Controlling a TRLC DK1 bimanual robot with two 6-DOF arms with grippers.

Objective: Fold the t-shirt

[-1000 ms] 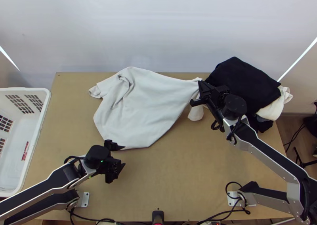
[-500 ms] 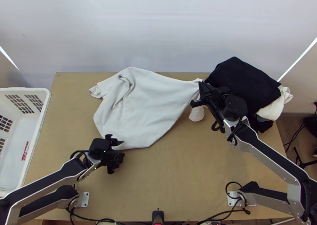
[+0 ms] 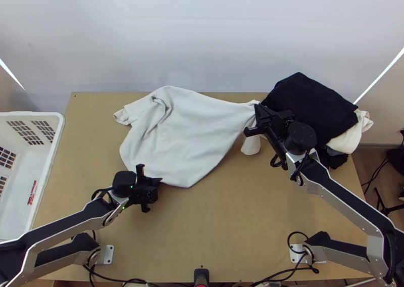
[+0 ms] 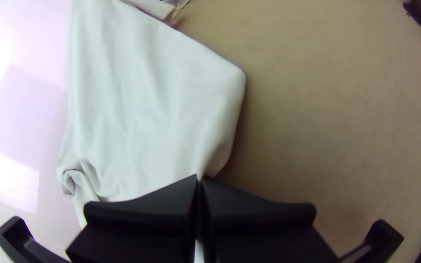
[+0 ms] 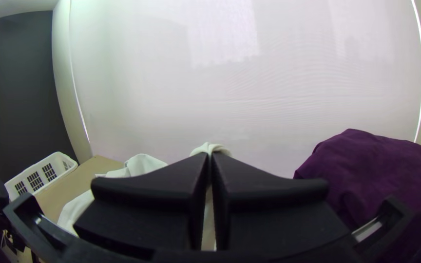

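The white t-shirt (image 3: 182, 135) lies partly bunched over the table's middle and back left, its right end lifted. My left gripper (image 3: 157, 181) is at its near left edge; in the left wrist view the left gripper (image 4: 199, 179) is shut on that edge of the t-shirt (image 4: 157, 97). At the cloth's raised right end is my right gripper (image 3: 256, 116). Seen from its own wrist, the right gripper (image 5: 209, 158) is shut with a fold of the t-shirt (image 5: 210, 147) pinched between its tips. A short part hangs below it.
A pile of dark cloth (image 3: 310, 107) with off-white cloth (image 3: 348, 138) under it occupies the table's back right corner. The white basket (image 3: 48, 171) stands at the left edge. Bare wood of the table (image 3: 227, 216) lies in front of the t-shirt.
My left gripper has moved up the picture onto the t-shirt's near edge and closed there; that edge has shifted slightly. The right gripper has barely moved, still with the cloth.
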